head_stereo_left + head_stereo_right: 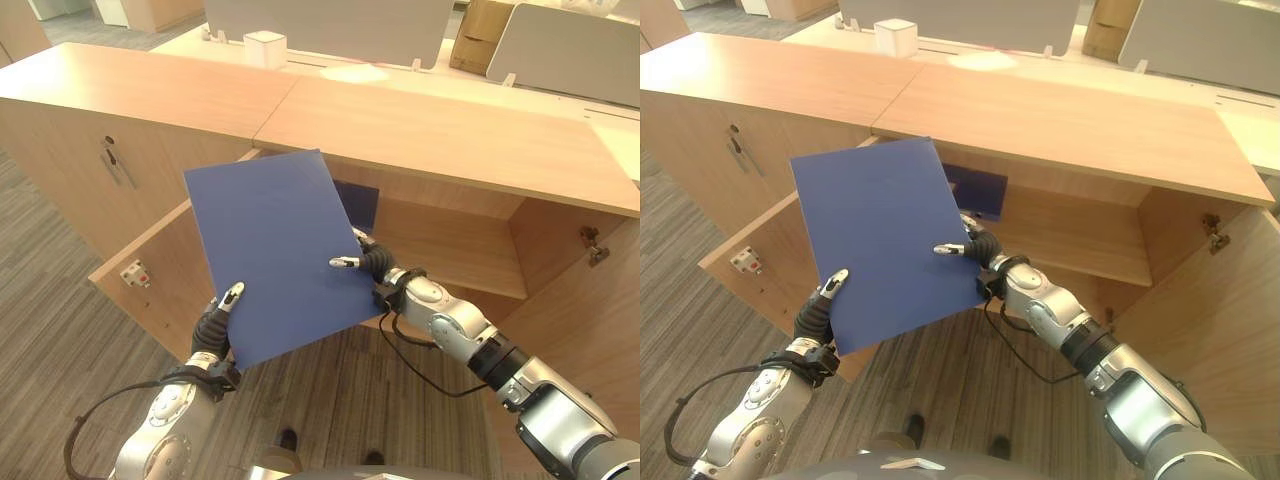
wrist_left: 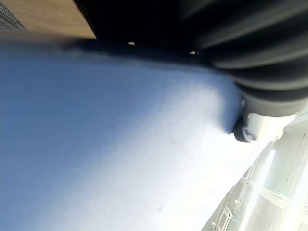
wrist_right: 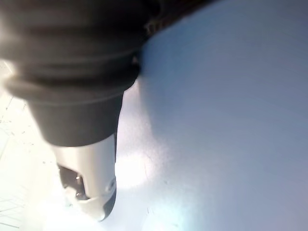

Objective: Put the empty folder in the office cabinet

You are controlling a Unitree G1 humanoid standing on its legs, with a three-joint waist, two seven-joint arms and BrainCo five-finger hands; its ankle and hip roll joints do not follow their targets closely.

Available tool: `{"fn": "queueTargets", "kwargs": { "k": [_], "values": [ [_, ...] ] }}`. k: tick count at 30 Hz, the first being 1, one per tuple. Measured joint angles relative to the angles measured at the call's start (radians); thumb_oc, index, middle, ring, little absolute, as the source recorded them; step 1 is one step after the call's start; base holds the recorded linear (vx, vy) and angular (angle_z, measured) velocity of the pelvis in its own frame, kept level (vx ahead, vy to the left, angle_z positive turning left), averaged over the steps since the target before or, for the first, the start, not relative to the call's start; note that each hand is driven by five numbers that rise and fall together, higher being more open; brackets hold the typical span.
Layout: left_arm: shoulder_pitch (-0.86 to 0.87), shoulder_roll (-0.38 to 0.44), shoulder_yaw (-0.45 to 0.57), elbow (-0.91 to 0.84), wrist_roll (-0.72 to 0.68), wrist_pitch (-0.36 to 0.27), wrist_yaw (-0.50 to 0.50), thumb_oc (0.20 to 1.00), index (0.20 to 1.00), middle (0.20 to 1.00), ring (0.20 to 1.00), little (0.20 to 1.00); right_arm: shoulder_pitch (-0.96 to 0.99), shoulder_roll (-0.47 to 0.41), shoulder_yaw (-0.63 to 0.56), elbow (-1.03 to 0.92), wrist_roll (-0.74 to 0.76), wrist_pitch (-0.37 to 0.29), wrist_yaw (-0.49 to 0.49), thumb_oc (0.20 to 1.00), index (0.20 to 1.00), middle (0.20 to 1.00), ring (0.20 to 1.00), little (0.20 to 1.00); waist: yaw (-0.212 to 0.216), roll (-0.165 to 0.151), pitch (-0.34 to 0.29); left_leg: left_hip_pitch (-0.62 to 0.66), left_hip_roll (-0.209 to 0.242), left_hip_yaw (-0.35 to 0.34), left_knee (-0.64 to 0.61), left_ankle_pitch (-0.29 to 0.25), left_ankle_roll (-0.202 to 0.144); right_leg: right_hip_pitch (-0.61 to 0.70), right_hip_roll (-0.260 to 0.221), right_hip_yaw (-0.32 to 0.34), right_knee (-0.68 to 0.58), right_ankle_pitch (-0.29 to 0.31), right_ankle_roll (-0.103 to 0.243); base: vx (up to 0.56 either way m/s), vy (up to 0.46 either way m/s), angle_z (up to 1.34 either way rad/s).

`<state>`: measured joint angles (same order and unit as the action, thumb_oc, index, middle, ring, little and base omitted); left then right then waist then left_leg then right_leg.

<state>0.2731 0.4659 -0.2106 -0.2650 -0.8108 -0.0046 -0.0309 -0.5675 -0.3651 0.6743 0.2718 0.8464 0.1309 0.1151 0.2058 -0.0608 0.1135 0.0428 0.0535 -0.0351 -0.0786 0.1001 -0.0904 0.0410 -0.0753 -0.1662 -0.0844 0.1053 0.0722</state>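
Observation:
I hold a flat dark blue folder (image 1: 278, 252) in the air in front of the open wooden cabinet (image 1: 455, 245). My left hand (image 1: 214, 330) pinches its lower left corner, thumb on the top face. My right hand (image 1: 372, 262) is open at the right edge, thumb lying across the blue sheet. The folder (image 2: 120, 144) spreads wide past the left wrist and shows again, the folder (image 3: 226, 120), past the right wrist beside my thumb (image 3: 89, 183). The cabinet's shelf (image 1: 470, 275) lies just behind the folder's far edge.
The left cabinet door (image 1: 150, 265) swings out below the folder; the right door (image 1: 590, 300) stands open on the far side. A second blue folder (image 1: 358, 205) lies inside the cabinet. A white box (image 1: 265, 48) and a cardboard box (image 1: 482, 35) sit on the desks behind.

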Motion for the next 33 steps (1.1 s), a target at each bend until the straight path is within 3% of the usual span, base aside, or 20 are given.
{"fn": "queueTargets", "kwargs": {
  "k": [1,11,13,19,24,31,33],
  "values": [
    [0.000,0.001,-0.004,0.004,0.000,0.001,0.000,0.200,0.200,0.200,0.200,0.200,0.000,0.000,0.002,0.005,0.000,0.000,-0.004,0.200,0.200,0.200,0.200,0.200,0.001,0.000,0.000,0.000,-0.002,0.000,0.000,0.000,0.000,0.000,-0.002,0.000,0.000,0.001,0.001,0.00,0.000,0.00],
    [0.000,-0.001,-0.017,0.013,-0.002,-0.001,0.000,0.200,0.200,0.200,0.200,0.200,0.001,-0.001,0.003,0.004,0.030,0.008,-0.007,0.200,0.200,0.200,0.200,0.200,0.001,-0.003,0.000,0.000,-0.003,0.000,0.000,0.000,0.000,-0.001,-0.003,0.002,-0.001,0.002,0.003,0.00,0.000,0.00],
    [0.000,0.000,-0.021,0.014,-0.001,-0.001,0.000,1.000,1.000,1.000,1.000,1.000,0.001,-0.002,0.001,0.004,0.028,0.008,-0.007,0.200,0.200,0.200,0.200,0.200,0.000,-0.003,0.000,0.000,-0.003,0.000,0.000,0.000,0.001,-0.001,-0.003,0.002,-0.001,0.002,0.003,0.02,0.002,0.00],
    [-0.007,-0.006,-0.032,0.071,0.075,-0.004,-0.032,1.000,1.000,1.000,1.000,1.000,0.052,0.005,-0.022,0.006,-0.001,0.006,-0.008,0.200,0.200,0.200,0.200,0.200,-0.001,-0.003,0.001,-0.007,-0.005,-0.007,0.000,-0.001,0.002,-0.003,-0.004,-0.004,0.000,0.001,0.003,0.00,0.001,0.02],
    [-0.042,-0.009,-0.036,0.274,0.237,-0.021,-0.020,1.000,1.000,1.000,1.000,1.000,0.174,0.010,-0.082,0.006,-0.031,0.000,-0.015,0.200,0.200,0.200,0.200,0.200,0.006,0.003,0.035,-0.081,-0.005,-0.029,0.001,0.031,0.006,-0.063,-0.004,-0.029,0.000,0.010,0.009,-0.14,-0.027,0.16],
    [-0.152,-0.006,-0.008,0.621,0.476,-0.023,0.061,1.000,1.000,1.000,1.000,1.000,0.258,-0.011,-0.220,0.018,-0.044,-0.035,-0.060,0.200,0.200,0.200,0.200,0.200,0.025,0.045,0.206,-0.248,-0.005,-0.070,0.004,0.075,-0.015,-0.212,-0.005,-0.073,0.001,0.040,-0.002,-0.08,-0.007,0.15],
    [-0.154,-0.010,-0.002,0.683,0.554,-0.028,0.085,1.000,1.000,1.000,1.000,1.000,0.275,-0.001,-0.220,0.084,-0.045,-0.042,-0.071,0.200,0.200,0.200,0.200,0.200,0.028,0.043,0.228,-0.247,-0.005,-0.069,0.003,0.076,-0.015,-0.210,-0.007,-0.072,0.000,0.043,-0.002,0.00,0.000,0.00]
  ]
}}
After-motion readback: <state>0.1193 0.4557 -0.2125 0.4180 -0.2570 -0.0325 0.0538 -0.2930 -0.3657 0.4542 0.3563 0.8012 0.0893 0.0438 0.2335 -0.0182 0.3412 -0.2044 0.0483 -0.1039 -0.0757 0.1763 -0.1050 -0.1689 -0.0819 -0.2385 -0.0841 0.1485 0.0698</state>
